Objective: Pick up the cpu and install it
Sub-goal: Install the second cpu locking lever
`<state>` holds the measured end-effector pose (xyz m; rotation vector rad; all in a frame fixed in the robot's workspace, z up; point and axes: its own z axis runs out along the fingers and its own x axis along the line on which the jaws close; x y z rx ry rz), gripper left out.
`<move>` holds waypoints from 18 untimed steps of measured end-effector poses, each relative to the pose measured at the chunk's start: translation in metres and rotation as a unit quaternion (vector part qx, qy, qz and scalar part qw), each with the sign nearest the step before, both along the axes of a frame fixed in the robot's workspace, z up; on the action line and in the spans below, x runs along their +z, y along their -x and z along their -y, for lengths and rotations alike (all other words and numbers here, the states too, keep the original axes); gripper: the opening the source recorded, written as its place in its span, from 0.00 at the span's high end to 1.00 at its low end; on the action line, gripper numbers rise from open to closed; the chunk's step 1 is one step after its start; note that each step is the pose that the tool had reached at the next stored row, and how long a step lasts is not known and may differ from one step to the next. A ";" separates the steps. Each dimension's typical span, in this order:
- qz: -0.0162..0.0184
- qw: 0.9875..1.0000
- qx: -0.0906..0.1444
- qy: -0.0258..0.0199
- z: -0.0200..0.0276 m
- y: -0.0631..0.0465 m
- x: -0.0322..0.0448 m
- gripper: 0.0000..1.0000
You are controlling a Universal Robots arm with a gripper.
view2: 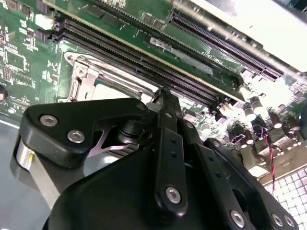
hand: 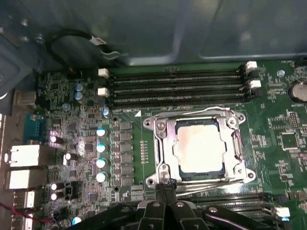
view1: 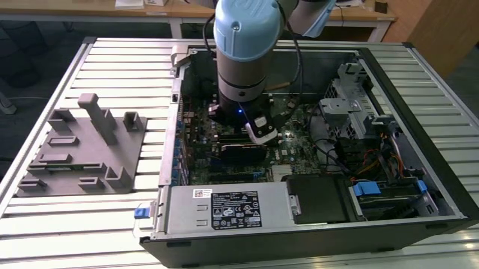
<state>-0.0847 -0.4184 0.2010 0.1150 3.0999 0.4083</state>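
The cpu (hand: 199, 146), a flat square chip with a pale metal top, lies inside the metal socket frame (hand: 160, 143) on the green motherboard (hand: 278, 120). In the first wrist view my gripper (hand: 165, 184) hovers just off the socket's edge. Its black fingers are shut together, with nothing between them. In the second wrist view the gripper (view2: 163, 94) points at the socket frame (view2: 79, 81), and part of the pale chip top (view2: 108, 90) shows beside it. In the exterior view the arm (view1: 243, 67) reaches straight down into the open computer case (view1: 419, 73).
Rows of memory slots (hand: 177, 86) run along one side of the socket, with capacitors (hand: 100, 146) on another. The power supply (view1: 224, 208) and drive bays (view1: 389, 190) fill the case's near side. A grey moulded fixture (view1: 82, 151) lies on the slatted table at the exterior view's left.
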 end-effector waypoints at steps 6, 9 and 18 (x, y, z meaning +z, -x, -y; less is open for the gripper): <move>0.000 1.000 0.000 -0.015 0.0106 0.003 -0.0048 0.89; 0.000 1.000 0.000 -0.026 0.0115 0.006 -0.0062 0.89; 0.000 0.999 0.000 -0.037 0.0118 0.008 -0.0149 0.89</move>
